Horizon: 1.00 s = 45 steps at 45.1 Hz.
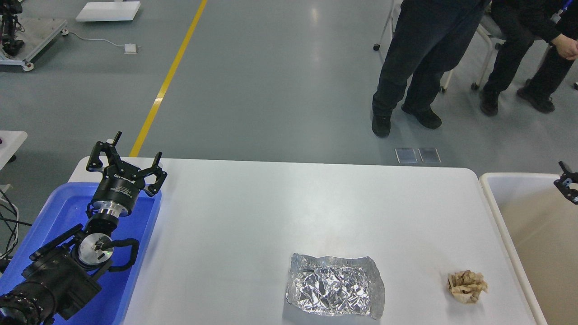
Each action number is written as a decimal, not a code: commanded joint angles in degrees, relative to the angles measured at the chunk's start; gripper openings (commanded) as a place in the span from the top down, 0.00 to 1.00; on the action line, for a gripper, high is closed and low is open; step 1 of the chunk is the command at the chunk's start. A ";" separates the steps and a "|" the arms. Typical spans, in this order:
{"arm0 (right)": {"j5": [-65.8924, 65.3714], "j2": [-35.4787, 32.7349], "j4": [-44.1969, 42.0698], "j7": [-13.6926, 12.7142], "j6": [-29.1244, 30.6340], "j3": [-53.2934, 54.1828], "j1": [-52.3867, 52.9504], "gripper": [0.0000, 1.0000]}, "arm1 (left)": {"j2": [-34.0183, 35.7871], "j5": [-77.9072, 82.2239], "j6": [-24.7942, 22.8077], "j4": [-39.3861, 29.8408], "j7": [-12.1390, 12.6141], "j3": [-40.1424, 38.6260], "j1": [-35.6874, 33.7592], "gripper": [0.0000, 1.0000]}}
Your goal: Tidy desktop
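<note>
The white desktop (280, 212) fills the middle of the head view. A crumpled sheet of silver foil (334, 291) lies flat near its front edge. A crumpled brown paper ball (466, 285) lies to the right of the foil, near the right edge. My left gripper (131, 151) is open and empty, raised over the far end of the blue tray (63, 212) at the left. A small black part of my right gripper (567, 184) shows at the right edge, over the beige-white bin (528, 225). Its fingers cannot be told apart.
The blue tray sits on the desktop's left end, and the bin stands against its right end. Two people (420, 58) stand and sit on the grey floor beyond the far right corner. A yellow floor line (167, 81) runs behind the table.
</note>
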 commanded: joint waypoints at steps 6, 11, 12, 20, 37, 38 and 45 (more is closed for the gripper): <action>2.83 5.77 9.40 -1.03 0.38 1.16 6.30 0.00 | 0.00 0.00 0.00 0.00 0.00 0.00 0.01 0.00; 2.48 10.96 9.23 -0.68 0.29 0.72 8.50 0.00 | 0.00 0.00 0.00 0.00 0.00 0.00 0.01 0.00; 2.48 11.84 9.14 -0.59 0.20 0.72 8.76 0.00 | 0.00 0.00 0.00 0.00 0.00 0.00 0.01 0.00; 2.04 18.25 8.70 -0.59 0.11 0.63 10.00 0.00 | 0.00 -0.09 0.00 0.00 0.00 0.00 0.01 0.00; 2.04 29.77 8.26 -0.24 0.20 1.34 9.73 0.00 | 0.00 -0.09 0.00 0.00 -0.09 0.00 0.10 0.00; 2.04 30.21 8.26 -0.24 0.29 1.25 9.56 0.00 | 0.00 -0.09 0.00 0.00 -0.09 0.00 0.10 0.00; 2.04 33.38 8.17 -0.15 0.38 1.25 8.59 0.00 | 0.00 -0.09 0.00 0.00 -0.09 0.00 0.10 0.00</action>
